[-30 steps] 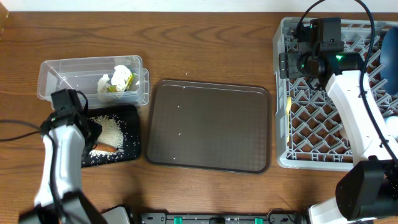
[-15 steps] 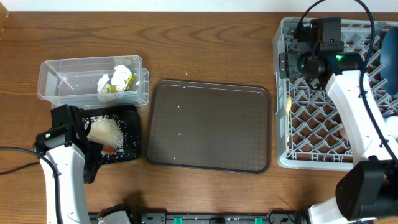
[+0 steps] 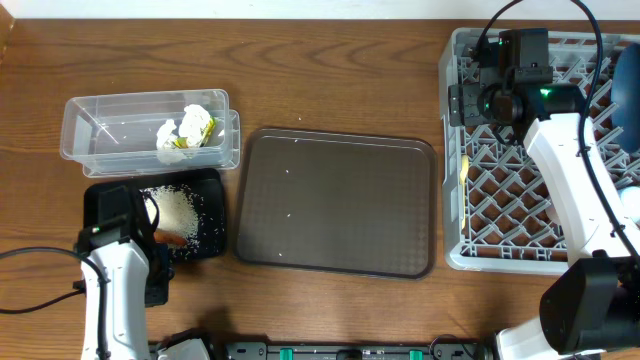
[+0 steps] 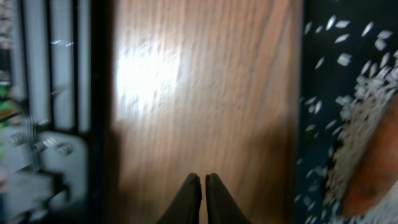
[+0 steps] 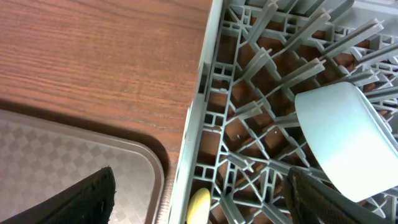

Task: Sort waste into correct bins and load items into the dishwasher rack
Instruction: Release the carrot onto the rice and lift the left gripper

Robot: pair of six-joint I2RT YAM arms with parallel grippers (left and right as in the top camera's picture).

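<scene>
The clear tub (image 3: 110, 130) holds the crumpled white tissue (image 3: 167, 131) and the yellow-green wrapper (image 3: 196, 124). The black tray (image 3: 205, 245) holds the white rice (image 3: 176, 209) and the orange carrot (image 3: 170, 238); rice (image 4: 367, 106) and carrot (image 4: 367, 180) also show in the left wrist view. My left gripper (image 4: 203, 182) is shut and empty over bare wood beside the tray's front left (image 3: 152, 282). My right gripper (image 5: 202, 186) is open and empty over the left edge of the grey rack (image 3: 500, 215), above the pale yellow spoon (image 5: 199, 206).
The brown serving tray (image 3: 335, 205) lies between the bins and the rack. A light blue cup or bowl (image 5: 342, 137) sits in the rack. The blue plate (image 3: 628, 80) stands at the rack's far right. The spoon (image 3: 464, 167) lies along the rack's left wall.
My left arm has drawn back toward the table's front, from over the black tray to its front left corner. The right arm has not moved.
</scene>
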